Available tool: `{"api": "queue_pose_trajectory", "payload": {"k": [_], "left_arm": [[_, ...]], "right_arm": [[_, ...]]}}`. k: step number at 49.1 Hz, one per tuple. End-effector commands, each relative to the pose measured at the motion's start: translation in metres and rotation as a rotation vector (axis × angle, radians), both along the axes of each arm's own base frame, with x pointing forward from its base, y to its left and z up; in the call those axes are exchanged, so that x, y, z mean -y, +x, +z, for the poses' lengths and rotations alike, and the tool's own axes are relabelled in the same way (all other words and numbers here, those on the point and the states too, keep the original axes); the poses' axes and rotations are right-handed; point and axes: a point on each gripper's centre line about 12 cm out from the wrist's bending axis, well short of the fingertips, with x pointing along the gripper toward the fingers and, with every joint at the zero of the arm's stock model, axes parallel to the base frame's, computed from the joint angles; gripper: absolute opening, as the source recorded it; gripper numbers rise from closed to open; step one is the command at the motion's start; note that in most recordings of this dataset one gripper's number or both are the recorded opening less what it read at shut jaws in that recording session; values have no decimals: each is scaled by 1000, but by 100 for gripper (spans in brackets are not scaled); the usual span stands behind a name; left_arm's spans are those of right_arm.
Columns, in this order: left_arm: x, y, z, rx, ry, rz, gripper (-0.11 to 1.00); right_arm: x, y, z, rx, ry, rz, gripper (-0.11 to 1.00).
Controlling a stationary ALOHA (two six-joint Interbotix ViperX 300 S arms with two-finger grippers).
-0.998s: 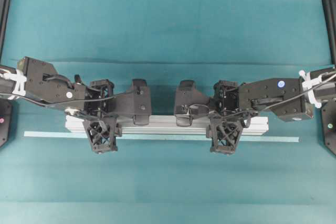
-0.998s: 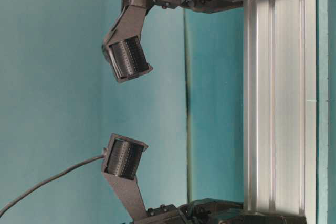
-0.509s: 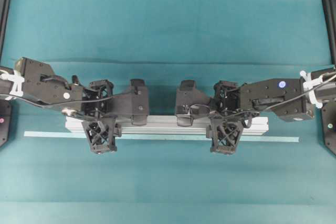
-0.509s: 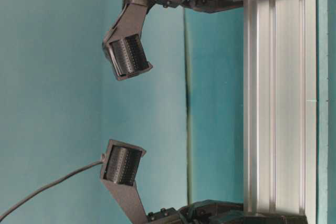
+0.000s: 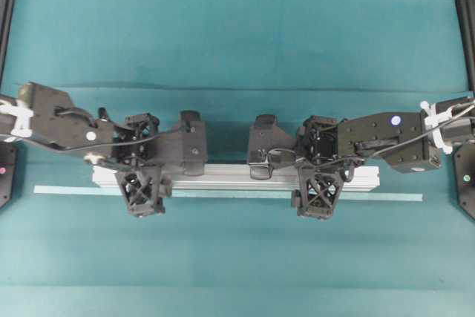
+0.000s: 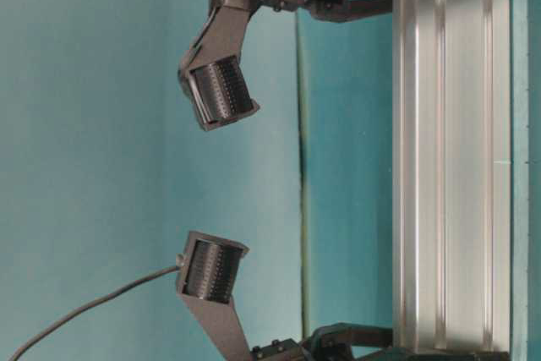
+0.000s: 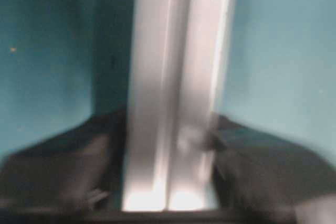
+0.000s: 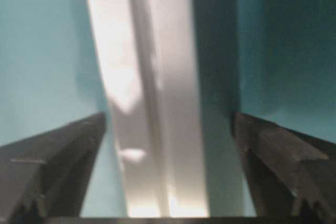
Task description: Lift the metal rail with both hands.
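The view is blurred. The metal rail (image 7: 176, 93) runs straight up the middle over the teal worktop (image 7: 278, 51), its grooves lengthwise. The left pincer (image 7: 170, 182) straddles it, one dark finger (image 7: 63, 166) on each side; whether they touch it is unclear.

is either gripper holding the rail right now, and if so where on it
Nothing is held. The right gripper straddles the metal rail with its fingers clear of it; the left gripper also looks open around it, near the opposite end.
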Motion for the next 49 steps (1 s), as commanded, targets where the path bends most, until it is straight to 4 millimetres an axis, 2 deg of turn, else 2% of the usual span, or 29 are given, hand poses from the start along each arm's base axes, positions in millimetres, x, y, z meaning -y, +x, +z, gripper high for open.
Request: {"api": "queue_pose_trajectory", "payload": {"k": [1,5,11,19,39,49], "left_arm": [[2,2,5,21,1,-8,87],[2,1,4,18,2,-9,98],[2,1,9,29,1,-8,95],[2,1,34,101,5,-14,97],[2,-14,112,324,44,-77,97],[0,-27,137,403,45,-64,97]], "right_arm": [[-1,1,-2,2,-1,7,92],[-1,1,-1,0,-2,8,93],[1,1,4,14,-4,6,93],[5,2,23,69,-7,-9,93],[13,-9,101,286,-14,-35,93],[15,-25,142,444,-21,-46,93]]}}
